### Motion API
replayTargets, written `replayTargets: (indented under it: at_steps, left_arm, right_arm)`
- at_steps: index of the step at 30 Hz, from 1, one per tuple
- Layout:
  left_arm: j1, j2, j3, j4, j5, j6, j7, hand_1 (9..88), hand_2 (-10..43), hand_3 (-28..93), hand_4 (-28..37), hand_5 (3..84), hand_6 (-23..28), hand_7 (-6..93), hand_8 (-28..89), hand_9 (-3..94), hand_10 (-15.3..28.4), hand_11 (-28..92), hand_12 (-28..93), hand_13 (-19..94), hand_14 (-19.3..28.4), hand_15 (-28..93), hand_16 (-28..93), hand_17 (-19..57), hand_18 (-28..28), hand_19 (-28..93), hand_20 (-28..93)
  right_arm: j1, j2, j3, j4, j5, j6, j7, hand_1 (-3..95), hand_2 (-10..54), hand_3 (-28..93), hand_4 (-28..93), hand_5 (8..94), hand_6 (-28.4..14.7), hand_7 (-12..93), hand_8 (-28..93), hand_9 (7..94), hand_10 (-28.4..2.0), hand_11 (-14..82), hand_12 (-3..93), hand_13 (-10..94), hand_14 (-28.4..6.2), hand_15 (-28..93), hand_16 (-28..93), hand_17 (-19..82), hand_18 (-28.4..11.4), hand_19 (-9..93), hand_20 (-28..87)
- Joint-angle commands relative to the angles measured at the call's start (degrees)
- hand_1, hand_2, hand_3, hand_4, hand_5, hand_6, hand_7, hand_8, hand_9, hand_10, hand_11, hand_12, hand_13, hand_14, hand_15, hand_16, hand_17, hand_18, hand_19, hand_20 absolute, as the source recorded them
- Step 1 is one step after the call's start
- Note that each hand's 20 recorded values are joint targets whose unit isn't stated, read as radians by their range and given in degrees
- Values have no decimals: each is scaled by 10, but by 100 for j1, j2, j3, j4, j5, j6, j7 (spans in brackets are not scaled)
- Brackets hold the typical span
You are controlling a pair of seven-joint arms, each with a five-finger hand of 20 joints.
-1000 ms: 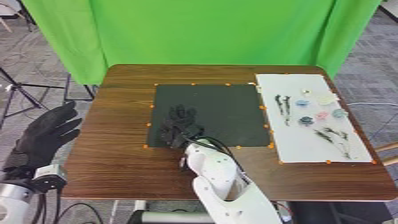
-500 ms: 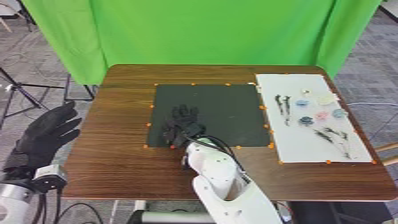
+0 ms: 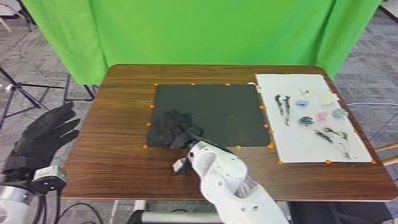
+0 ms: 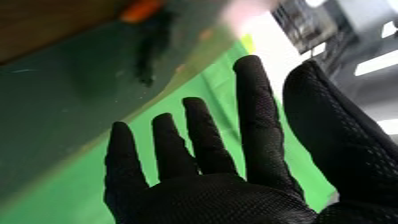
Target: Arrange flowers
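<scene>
Head view, white sheet (image 3: 298, 151) holding flowers (image 3: 306, 120) and dark stems (image 3: 287, 108), right hand (image 3: 170, 132) unclenched over black mat (image 3: 226, 107), left hand (image 3: 40, 137) relaxed

- Green curtain (image 3: 213, 35) hanging behind the brown wooden surface (image 3: 111, 165).
- Grey carpet (image 3: 378, 65) around it.
- Black stand (image 3: 16, 85) with thin legs, beyond the surface's left side.
- Pale cable (image 3: 378, 104) on the carpet, right of the surface.
- Bright ceiling lights (image 4: 378, 63) in the right wrist view.
</scene>
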Motion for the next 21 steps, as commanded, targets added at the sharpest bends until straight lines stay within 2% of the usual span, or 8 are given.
replayTargets:
  at_steps: [1, 5, 7, 9, 11, 14, 19, 21]
  left_arm:
    - [297, -310, -130, -130, 31, 100, 209, 223, -42, 715, -283, 243, 16, 252, -129, 195, 97, 167, 182, 158, 117, 211, 68, -103, 182, 376, 111]
    - [393, -395, -191, -166, 24, 124, 231, 227, -42, 710, -282, 241, 15, 244, -123, 193, 92, 161, 184, 158, 112, 203, 68, -102, 181, 374, 108]
    - [425, -428, -192, -185, 30, 143, 269, 229, -42, 708, -282, 241, 16, 241, -121, 192, 92, 161, 186, 158, 111, 201, 69, -102, 181, 375, 107]
    - [435, -448, -205, -191, 35, 125, 268, 230, -44, 707, -281, 242, 16, 240, -119, 192, 92, 160, 187, 158, 111, 200, 70, -102, 181, 375, 107]
    - [424, -448, -207, -188, 35, 128, 280, 231, -44, 706, -280, 242, 16, 239, -118, 192, 92, 159, 187, 158, 111, 200, 71, -102, 181, 376, 106]
    - [429, -450, -223, -194, 34, 128, 299, 232, -46, 706, -278, 242, 16, 237, -116, 192, 92, 158, 188, 158, 110, 201, 72, -102, 181, 376, 106]
    - [459, -470, -256, -205, 36, 140, 331, 233, -47, 705, -277, 242, 17, 237, -115, 192, 92, 159, 189, 157, 110, 201, 72, -102, 180, 376, 104]
    - [461, -474, -262, -205, 34, 140, 330, 234, -47, 704, -278, 242, 17, 237, -115, 191, 92, 160, 189, 157, 111, 201, 72, -102, 180, 376, 105]
  right_arm:
    - [299, 989, 546, -375, -34, 1187, 475, 215, 49, 913, -183, 388, 39, 295, -172, 251, -125, 89, 289, 176, -112, -41, 475, -93, -189, 450, 250]
    - [189, 1790, 1157, -495, -109, 1618, 1025, 219, -10, 855, -239, 314, -6, 309, -160, 282, -126, 156, 276, 227, -107, 120, 372, -46, -189, 475, 276]
    - [58, 2199, 1472, -530, -302, 1704, 1352, 190, -45, 833, -271, 296, -49, 292, -144, 329, -129, 198, 257, 288, -96, 207, 307, -20, -193, 517, 316]
    - [-46, 2510, 1640, -510, -426, 1851, 1657, 175, -79, 808, -281, 298, -80, 295, -133, 375, -139, 258, 252, 364, -97, 363, 221, 17, -194, 568, 378]
    - [-196, 2841, 1912, -483, -686, 1749, 1968, 199, -92, 758, -282, 325, -84, 343, -144, 414, -147, 345, 263, 411, -99, 505, 189, 56, -200, 621, 423]
    - [-409, 3191, 2248, -451, -919, 1636, 2396, 279, -95, 651, -283, 374, -68, 419, -168, 462, -143, 457, 296, 462, -104, 636, 186, 103, -202, 680, 459]
    - [-881, 3582, 2843, -524, -1240, 1509, 2873, 365, -95, 573, -283, 420, -52, 497, -194, 495, -136, 551, 343, 485, -112, 728, 206, 131, -205, 714, 481]
    - [-1156, 3650, 3186, -656, -1269, 1231, 2840, 357, -95, 605, -283, 434, -45, 511, -201, 508, -133, 569, 357, 493, -113, 748, 214, 134, -207, 717, 485]
